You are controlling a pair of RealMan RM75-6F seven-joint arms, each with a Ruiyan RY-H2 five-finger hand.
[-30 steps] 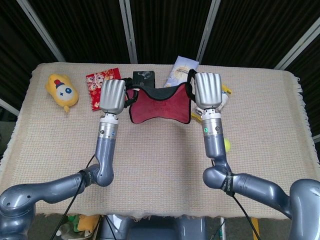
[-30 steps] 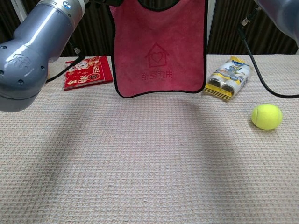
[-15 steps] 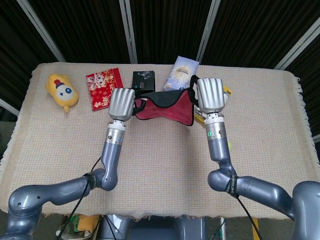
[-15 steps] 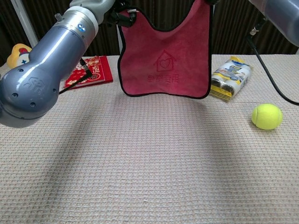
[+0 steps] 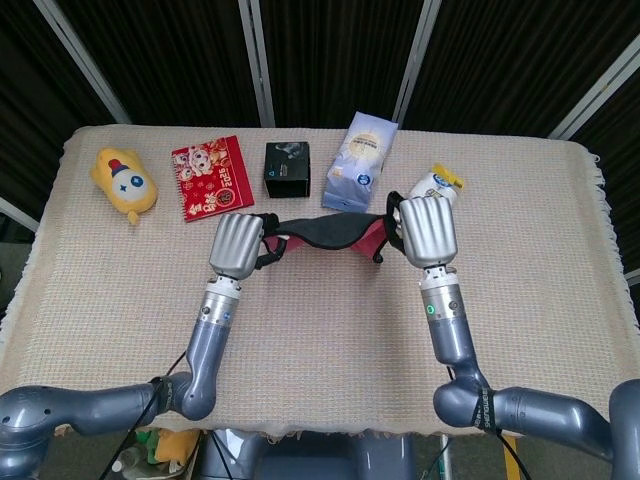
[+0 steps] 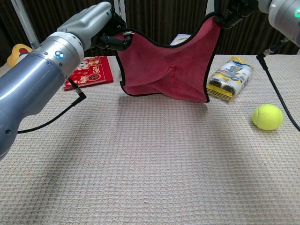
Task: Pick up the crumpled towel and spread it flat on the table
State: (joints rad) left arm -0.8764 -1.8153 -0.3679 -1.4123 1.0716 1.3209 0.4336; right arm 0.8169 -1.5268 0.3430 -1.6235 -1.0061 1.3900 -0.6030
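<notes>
While hung above the table point(image 6: 154, 178), the red towel point(image 6: 168, 70) is gripped at its top corners by closed fingers of the left hand point(image 6: 96, 26) and right hand point(image 5: 427, 230)

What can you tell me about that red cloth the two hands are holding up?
The towel is dark red, soft and fleecy-looking, edged in black, with a faint pattern at its middle. The left hand and right hand each grip an upper corner, so it hangs between them above the table, sagging along the top edge and creased at the centre. Its lower edge hangs close above the table; whether it touches is unclear.
</notes>
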